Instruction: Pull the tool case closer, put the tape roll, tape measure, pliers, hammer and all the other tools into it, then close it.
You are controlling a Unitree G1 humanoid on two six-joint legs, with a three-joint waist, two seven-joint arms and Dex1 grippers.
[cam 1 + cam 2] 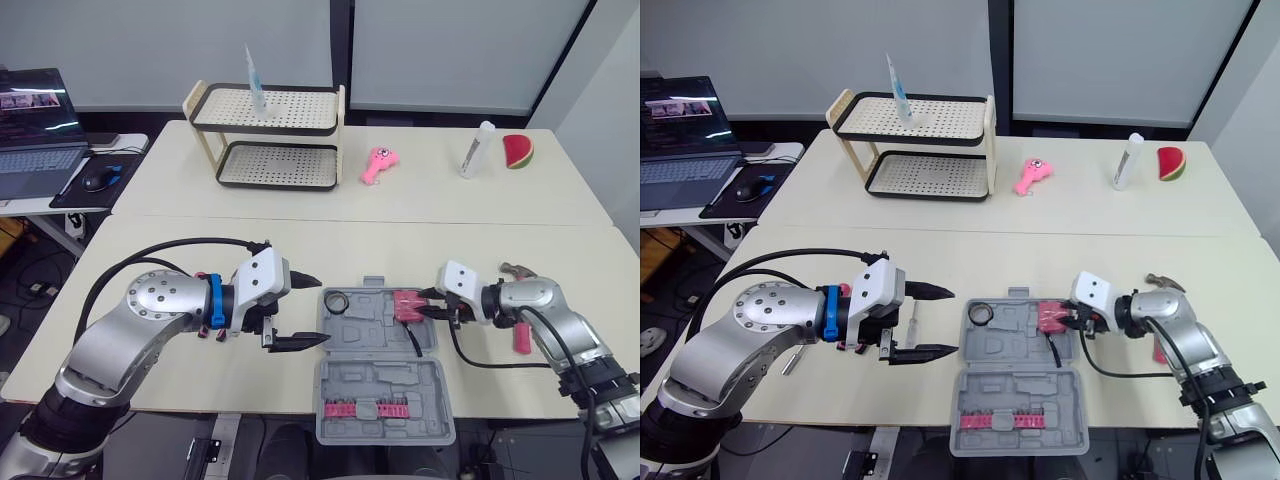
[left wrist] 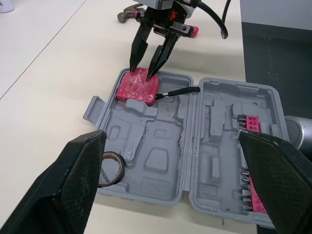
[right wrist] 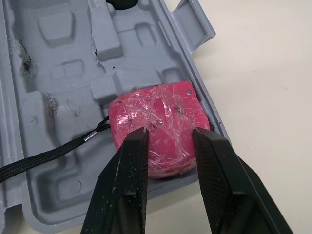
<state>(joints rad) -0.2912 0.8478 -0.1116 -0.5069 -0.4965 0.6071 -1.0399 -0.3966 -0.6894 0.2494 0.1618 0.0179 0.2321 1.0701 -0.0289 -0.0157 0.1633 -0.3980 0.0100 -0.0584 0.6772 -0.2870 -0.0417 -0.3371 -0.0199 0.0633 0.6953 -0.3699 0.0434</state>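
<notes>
As the tool case holds one tape roll and one tape measure, left gripper fingers gape and right gripper fingers are only a little apart.

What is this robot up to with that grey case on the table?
It is packing hand tools into an open grey case near the front edge of the table. The right tool is over a pink tape measure lying in one far corner of the case, its fingers apart with the tips on top of it. A tape roll sits in the other far corner. The left tool hovers wide open beside the case. A hammer lies unpacked by the right arm.
</notes>
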